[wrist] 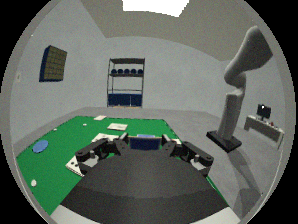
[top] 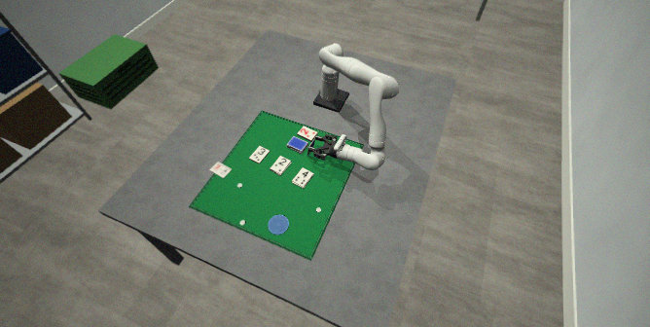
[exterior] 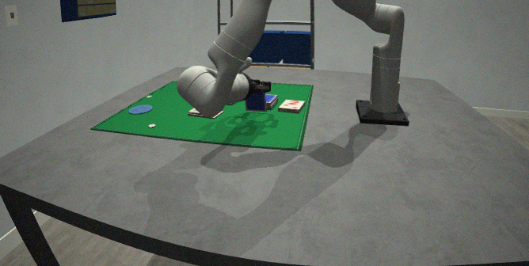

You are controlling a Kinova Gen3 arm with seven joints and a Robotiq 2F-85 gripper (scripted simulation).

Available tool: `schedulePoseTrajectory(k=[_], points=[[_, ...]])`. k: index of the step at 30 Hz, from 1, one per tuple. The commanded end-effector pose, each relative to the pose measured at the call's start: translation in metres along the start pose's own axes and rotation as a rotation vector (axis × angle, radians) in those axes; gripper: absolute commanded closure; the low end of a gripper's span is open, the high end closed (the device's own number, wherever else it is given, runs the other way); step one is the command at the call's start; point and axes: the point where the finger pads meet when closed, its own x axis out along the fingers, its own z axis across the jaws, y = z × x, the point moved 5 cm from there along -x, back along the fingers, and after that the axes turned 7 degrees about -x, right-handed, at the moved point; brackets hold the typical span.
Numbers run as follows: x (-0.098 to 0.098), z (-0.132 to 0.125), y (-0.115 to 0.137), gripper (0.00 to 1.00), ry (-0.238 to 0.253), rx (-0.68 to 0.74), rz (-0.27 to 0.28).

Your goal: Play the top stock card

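The gripper is shut on a blue-backed card, held upright low over the mat beside the stock. Its blue back shows in the exterior view and the wrist view; its face is hidden. The face-down stock is blue on top. A red 2 pile lies beside it. Piles with black 3, black 2 and black 4 stand in a row. A pale red card overlaps the mat's left edge; its number is unclear.
The green mat also bears a blue disc and several small white pieces, one of them near the right edge. The robot's base stands behind the mat. The forearm partly covers the 4 pile in the exterior view.
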Motion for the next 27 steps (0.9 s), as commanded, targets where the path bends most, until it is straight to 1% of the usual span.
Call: schedulePoseTrajectory(k=[1,27], points=[[0.0017,-0.0027,0.0000,0.29,0.002,0.010,-0.003],[0.0029,-0.0058,-0.0038,0.29,0.004,0.011,-0.004]])
